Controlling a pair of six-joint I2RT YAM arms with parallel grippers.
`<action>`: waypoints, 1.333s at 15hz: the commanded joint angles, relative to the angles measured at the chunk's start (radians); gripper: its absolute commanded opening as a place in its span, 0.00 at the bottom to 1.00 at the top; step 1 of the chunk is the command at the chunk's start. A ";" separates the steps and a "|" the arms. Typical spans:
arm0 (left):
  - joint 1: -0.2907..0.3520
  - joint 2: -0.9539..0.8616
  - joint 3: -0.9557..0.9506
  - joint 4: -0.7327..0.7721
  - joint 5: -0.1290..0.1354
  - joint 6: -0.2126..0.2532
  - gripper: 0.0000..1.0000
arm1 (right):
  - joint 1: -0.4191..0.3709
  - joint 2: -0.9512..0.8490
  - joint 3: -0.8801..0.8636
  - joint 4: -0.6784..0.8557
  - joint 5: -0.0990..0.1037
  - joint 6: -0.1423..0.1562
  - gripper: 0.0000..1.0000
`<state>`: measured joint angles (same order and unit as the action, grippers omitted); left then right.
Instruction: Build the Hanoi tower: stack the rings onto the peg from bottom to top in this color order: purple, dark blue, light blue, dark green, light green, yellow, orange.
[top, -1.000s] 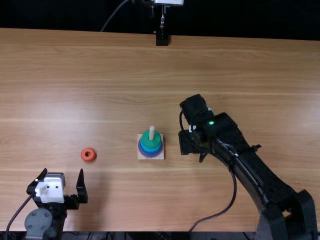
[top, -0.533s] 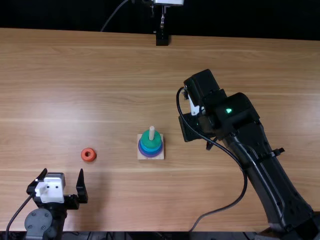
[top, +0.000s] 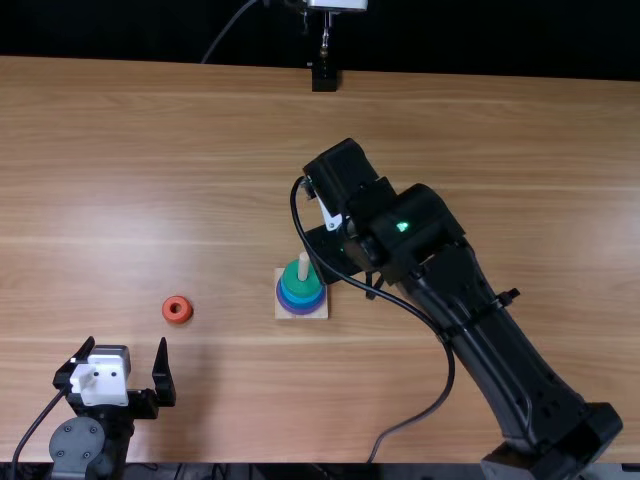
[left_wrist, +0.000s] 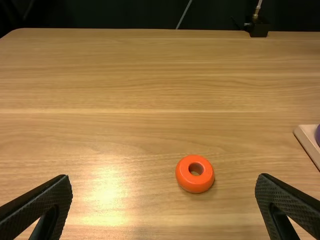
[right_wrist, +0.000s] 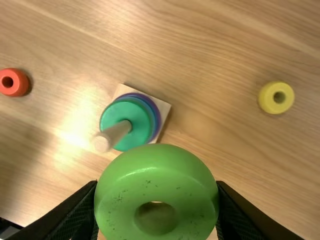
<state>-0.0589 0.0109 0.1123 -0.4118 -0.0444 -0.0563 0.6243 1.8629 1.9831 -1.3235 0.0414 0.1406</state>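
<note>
On the table (top: 480, 140), the base (top: 285, 311) sits closer to the near edge than the far one, its peg (top: 303, 263) carrying stacked rings (top: 301, 286). A loose ring (top: 168, 310) lies left of the base; a second ring (right_wrist: 267, 102) lies across the stack from it. Another is between the right gripper's (top: 335, 252) fingers. A clamp (top: 324, 79) sits at the far edge.

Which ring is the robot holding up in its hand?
The light green ring, held in the right gripper. The orange ring and yellow ring lie on the table; the others are stacked on the peg.
</note>
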 joint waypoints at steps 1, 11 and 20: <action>0.001 -0.011 -0.112 -0.080 0.006 0.003 1.00 | 0.025 0.021 0.051 0.003 0.005 0.003 0.00; -0.001 -0.011 -0.112 -0.080 0.006 0.003 1.00 | 0.080 0.113 0.080 0.006 0.005 0.007 0.00; 0.001 -0.011 -0.112 -0.080 0.006 0.003 1.00 | 0.075 0.145 0.066 0.012 0.019 0.005 1.00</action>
<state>-0.0589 0.0109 0.1123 -0.4122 -0.0448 -0.0566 0.6994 1.9915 2.0373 -1.3151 0.0452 0.1432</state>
